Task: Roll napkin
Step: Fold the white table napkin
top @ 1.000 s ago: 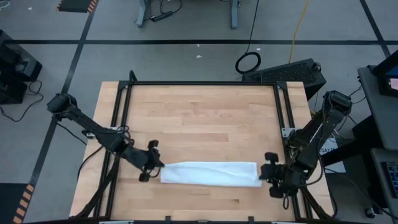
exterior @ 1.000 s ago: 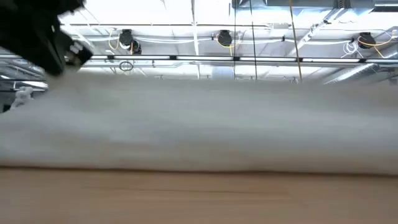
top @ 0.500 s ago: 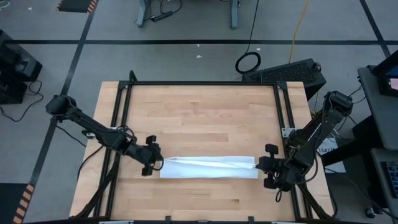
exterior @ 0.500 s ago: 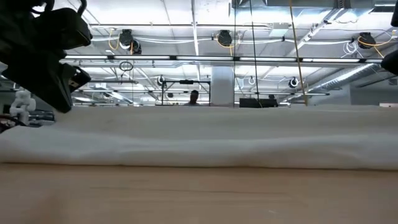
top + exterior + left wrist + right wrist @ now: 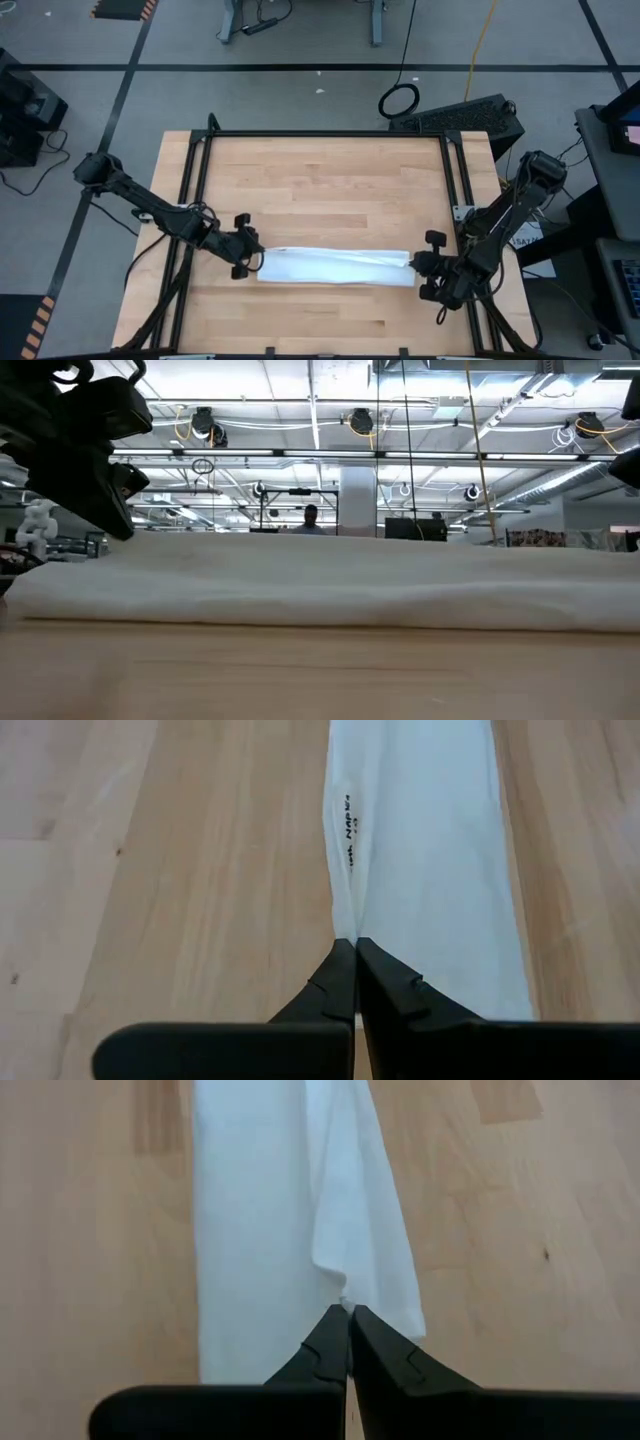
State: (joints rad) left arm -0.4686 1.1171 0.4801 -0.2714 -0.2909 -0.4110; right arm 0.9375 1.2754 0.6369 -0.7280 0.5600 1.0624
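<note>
The white napkin [image 5: 335, 267] lies as a long narrow strip running left to right on the near half of the wood table [image 5: 320, 190]. It crosses the low view [image 5: 320, 585]. My left gripper [image 5: 254, 263] is shut at the strip's left end [image 5: 353, 942]. My right gripper [image 5: 416, 266] is shut at its right end [image 5: 348, 1308]. The right wrist view shows an upper layer [image 5: 365, 1230] folded over a flat lower layer [image 5: 250, 1230]. My left gripper pinches the napkin's left end between its two fingers, at the edge that carries small printed text [image 5: 345, 925]. The fingers slant down from the table's left and point along the strip. The cloth lies on the table. My right gripper pinches the end of the folded-over upper layer [image 5: 345, 1292] at the napkin's right end, between its two fingers. The fingers slant down from the table's right, along the strip. That layer puckers up to the fingertips, and the rest lies flat on the table.
A black metal frame [image 5: 330, 133] borders the table at its far, left and right sides. The wood beyond the napkin toward the far edge is bare. A black case [image 5: 460, 115] sits on the floor past the far right corner. A person [image 5: 310, 517] stands far off in the room.
Both grippers have gone toward the table's far edge and down, staying shut on the napkin's ends. The held edge, raised high a second ago, has come over and down. The napkin now lies lower, as a narrower strip a little farther from the near edge.
</note>
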